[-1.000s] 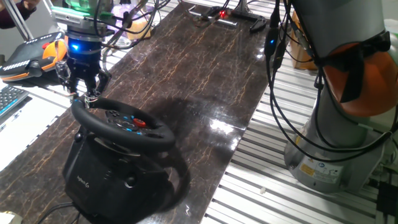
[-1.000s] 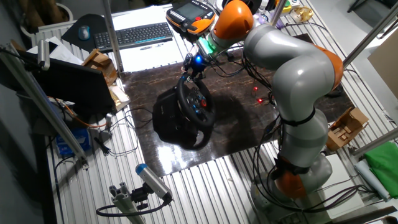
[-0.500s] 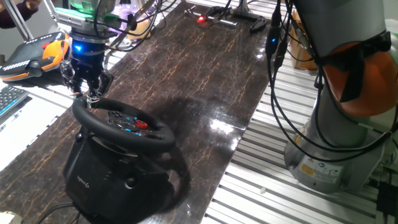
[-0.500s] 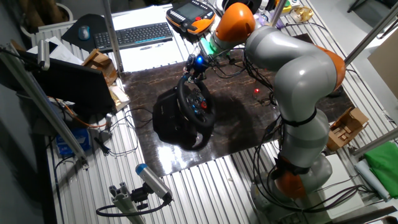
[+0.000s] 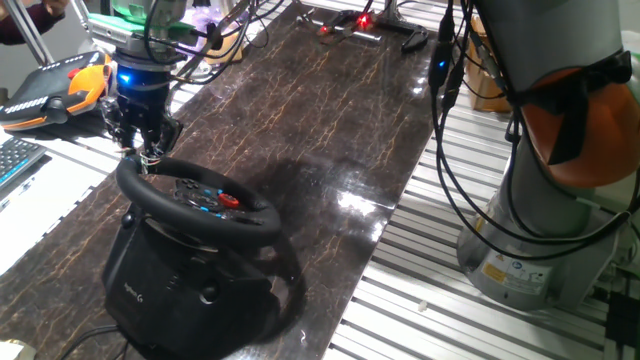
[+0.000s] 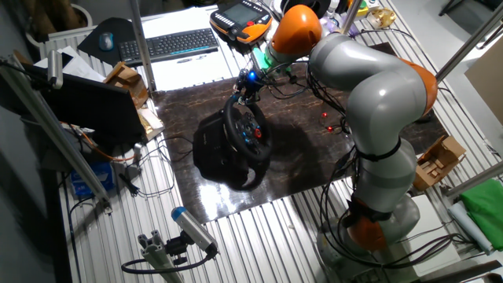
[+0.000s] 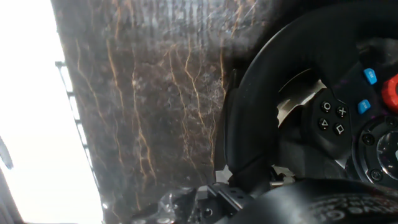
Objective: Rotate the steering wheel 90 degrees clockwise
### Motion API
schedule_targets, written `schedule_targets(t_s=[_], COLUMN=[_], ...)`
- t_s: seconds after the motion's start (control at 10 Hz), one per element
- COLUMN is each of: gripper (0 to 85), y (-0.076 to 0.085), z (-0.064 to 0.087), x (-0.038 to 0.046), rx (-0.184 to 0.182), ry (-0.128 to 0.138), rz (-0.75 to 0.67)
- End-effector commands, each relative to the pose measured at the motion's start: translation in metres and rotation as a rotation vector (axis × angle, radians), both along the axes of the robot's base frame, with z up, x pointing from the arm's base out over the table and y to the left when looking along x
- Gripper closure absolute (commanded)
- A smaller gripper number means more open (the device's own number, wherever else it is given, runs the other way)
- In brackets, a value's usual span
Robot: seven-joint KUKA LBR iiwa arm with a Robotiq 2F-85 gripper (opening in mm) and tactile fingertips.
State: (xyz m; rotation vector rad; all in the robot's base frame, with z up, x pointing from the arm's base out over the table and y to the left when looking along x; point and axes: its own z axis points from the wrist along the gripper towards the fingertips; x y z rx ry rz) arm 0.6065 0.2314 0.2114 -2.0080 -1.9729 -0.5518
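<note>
The black steering wheel (image 5: 250, 222) sits tilted on its bulky black base (image 5: 165, 285) at the near left of the dark marble table (image 5: 330, 110). Red and blue hub buttons (image 5: 222, 199) show at its centre. My gripper (image 5: 140, 152) is at the wheel's far-left rim, fingers closed around it. In the other fixed view the gripper (image 6: 244, 85) meets the top of the wheel (image 6: 250, 134). The hand view shows the rim (image 7: 267, 74) running down between my fingers, with the hub buttons (image 7: 370, 93) at right and white tape on a spoke.
An orange-and-black handheld controller (image 5: 60, 88) lies left of the gripper, and a keyboard (image 6: 169, 43) is beside it. Cables and small parts with a red light (image 5: 355, 22) lie at the table's far end. The arm's base (image 5: 535, 240) stands right of the table on aluminium slats.
The gripper has shifted slightly down, at about the same spot on the rim. The wheel's hub buttons have barely moved.
</note>
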Motion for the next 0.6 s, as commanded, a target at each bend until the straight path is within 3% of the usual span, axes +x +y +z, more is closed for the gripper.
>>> schedule_targets(t_s=[0.0, 0.5], gripper=[54.3, 54.7], y=[-0.001, -0.012], z=[0.0, -0.009], x=[0.0005, 0.0011], rx=[0.0, -0.023], ry=[0.001, 0.036], rz=[-0.016, -0.113])
